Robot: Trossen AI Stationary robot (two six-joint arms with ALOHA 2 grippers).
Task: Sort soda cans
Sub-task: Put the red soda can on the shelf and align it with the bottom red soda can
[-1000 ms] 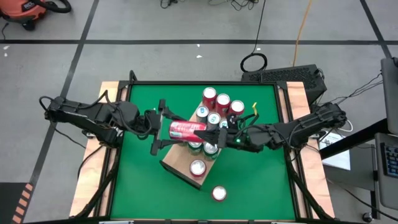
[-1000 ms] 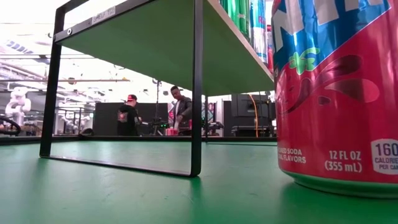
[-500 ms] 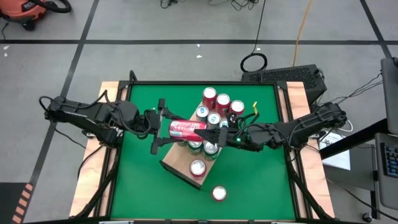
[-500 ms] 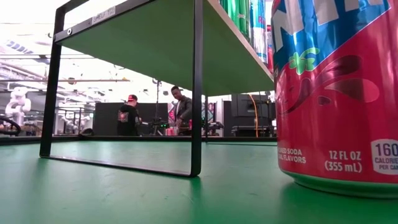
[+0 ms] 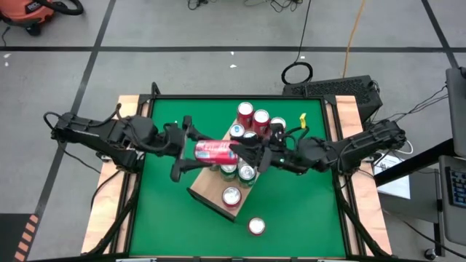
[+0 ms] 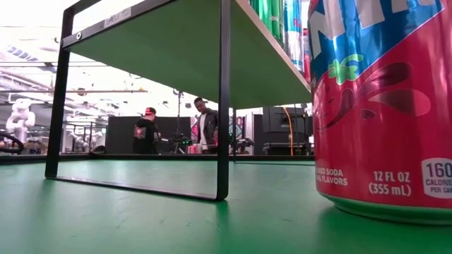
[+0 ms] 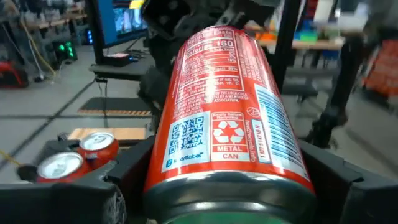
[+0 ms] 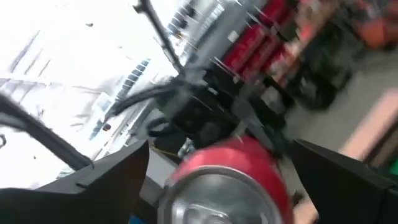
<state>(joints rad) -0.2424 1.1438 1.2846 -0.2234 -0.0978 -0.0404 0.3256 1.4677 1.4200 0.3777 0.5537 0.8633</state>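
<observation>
A red soda can (image 5: 215, 150) hangs on its side above the wooden board (image 5: 211, 191), between my two grippers. My left gripper (image 5: 195, 150) comes from the table's left and is shut on the can (image 7: 227, 118). My right gripper (image 5: 246, 154) comes from the right and is open. Its fingers stand on either side of the can's silver end (image 8: 217, 193); whether they touch it I cannot tell. On the board stand more soda cans: three red (image 5: 261, 118) at its far end, green and teal ones (image 5: 246, 175) in the middle, one red (image 5: 231, 195) near its front. My left gripper pinches the red can between its two fingers (image 7: 127, 177), one on each side of the can's wall (image 7: 171, 158) at the end toward the table's left. The fingers come level from the left and lie along the can. The can lies level, lifted clear of the board.
A red can (image 5: 255, 226) stands alone on the green mat by the near edge and fills the right of the low view (image 6: 381, 106). The board stands on a black frame (image 6: 224, 99). People stand in the room beyond the table.
My right gripper has rolled about its own line at the can's right end. The can stays level in my left gripper, clear of the board.
</observation>
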